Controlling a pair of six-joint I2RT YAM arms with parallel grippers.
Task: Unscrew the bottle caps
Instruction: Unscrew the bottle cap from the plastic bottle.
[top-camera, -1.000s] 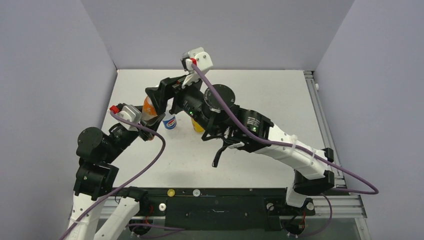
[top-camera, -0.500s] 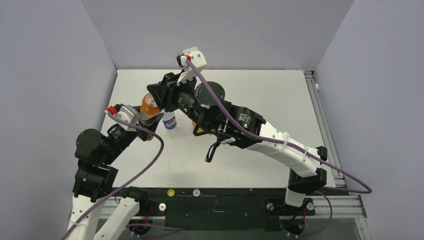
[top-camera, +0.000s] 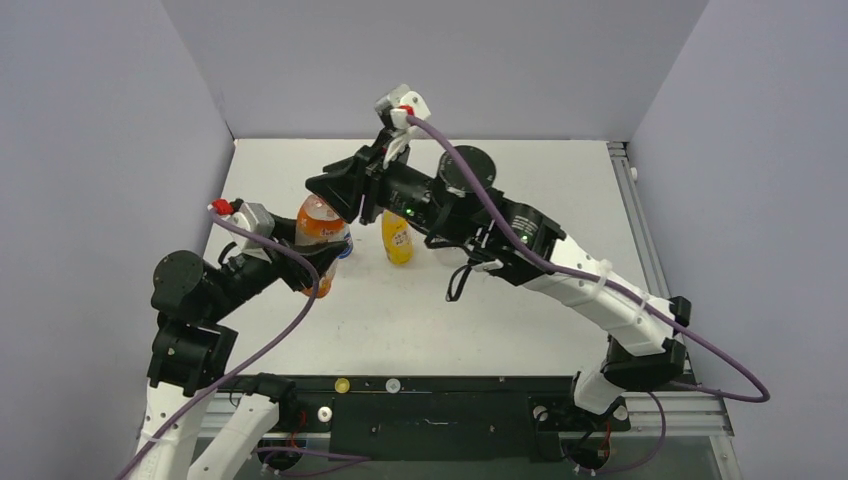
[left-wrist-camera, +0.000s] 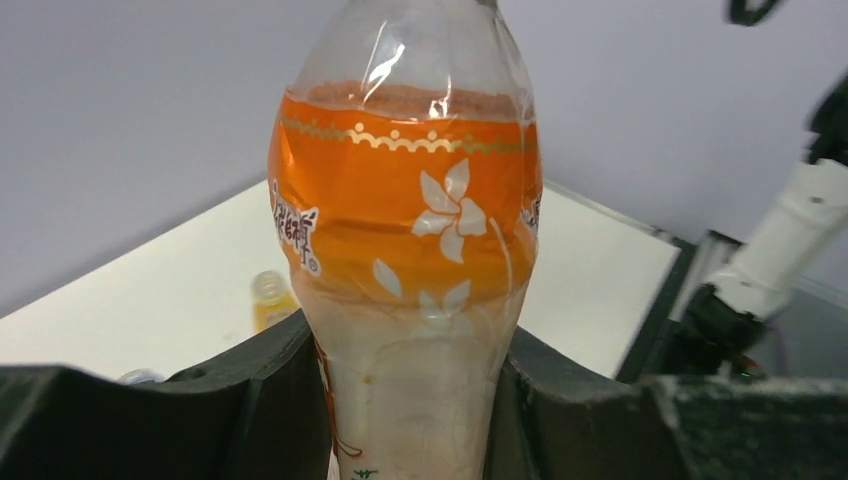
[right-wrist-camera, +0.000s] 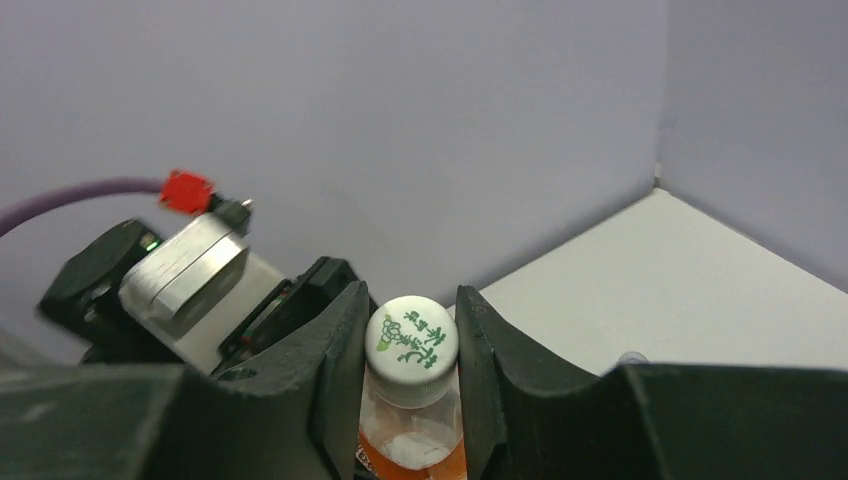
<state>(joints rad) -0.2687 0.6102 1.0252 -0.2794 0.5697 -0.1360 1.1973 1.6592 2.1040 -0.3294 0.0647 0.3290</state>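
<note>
Jaws: right gripper (right-wrist-camera: 411, 330) clamped on the white cap (right-wrist-camera: 411, 345) of the orange bottle (left-wrist-camera: 405, 230), left gripper (left-wrist-camera: 410, 420) clamped round its body near the table's (top-camera: 520, 200) left side; that cap looks still on, yellow bottle (top-camera: 397, 238) stands bare-necked, yellow cap (top-camera: 342, 384) lies on the near rail (top-camera: 450, 385).

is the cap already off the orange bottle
No, the white cap sits on the neck of the orange bottle, pinched in the right pincer.
</note>
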